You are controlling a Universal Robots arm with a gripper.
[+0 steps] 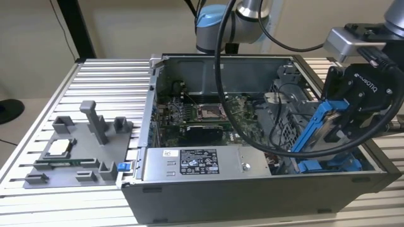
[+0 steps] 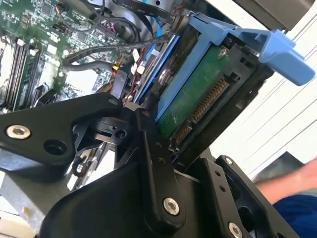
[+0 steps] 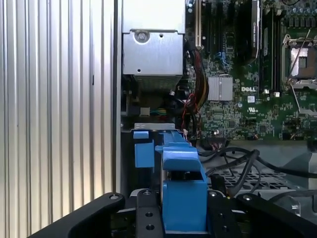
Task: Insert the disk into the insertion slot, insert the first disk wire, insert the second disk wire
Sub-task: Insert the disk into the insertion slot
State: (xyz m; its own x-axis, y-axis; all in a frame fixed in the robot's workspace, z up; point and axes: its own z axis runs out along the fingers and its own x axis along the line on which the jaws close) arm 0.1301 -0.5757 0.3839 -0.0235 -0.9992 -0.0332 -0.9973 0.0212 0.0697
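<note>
My gripper [image 1: 336,126] is shut on the disk [image 1: 313,130], a drive in a bright blue carrier. I hold it on edge and tilted over the open computer case's corner at the exterior view's right. Just below it lies the insertion slot [image 1: 328,165] with its blue rails. In the second wrist view the disk [image 2: 198,96] shows its green board and connector between my black fingers [image 2: 151,163]. In the first wrist view the carrier [image 3: 183,191] hangs above the slot's blue tabs [image 3: 143,148]. Black cables [image 3: 237,166] lie loose beside the slot; I cannot tell which are the disk wires.
A silver power-supply box [image 1: 202,163] with a black label sits along the case's near side. The motherboard [image 1: 202,116] fills the case floor. A grey fixture [image 1: 75,151] stands on the ribbed table at the exterior view's left. A person's hand and blue sleeve [image 2: 297,198] show outside the case.
</note>
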